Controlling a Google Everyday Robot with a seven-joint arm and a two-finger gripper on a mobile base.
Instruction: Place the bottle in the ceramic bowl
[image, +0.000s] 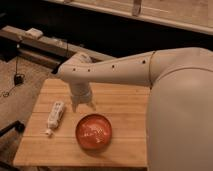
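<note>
The bottle (55, 116) is slim and white and lies flat on the left part of the wooden table (120, 102), its small cap pointing toward the front. The ceramic bowl (93, 132) is round, glossy and orange-red, and stands on the table to the right of the bottle, nothing in it. My gripper (83, 106) hangs from the white arm, pointing down over the table between the bottle and the bowl, just behind the bowl's far rim. It holds nothing.
The thick white arm (175, 100) fills the right side of the view and hides the table's right part. A dark bench with a small white object (34, 33) runs behind the table. Carpet and cables lie to the left.
</note>
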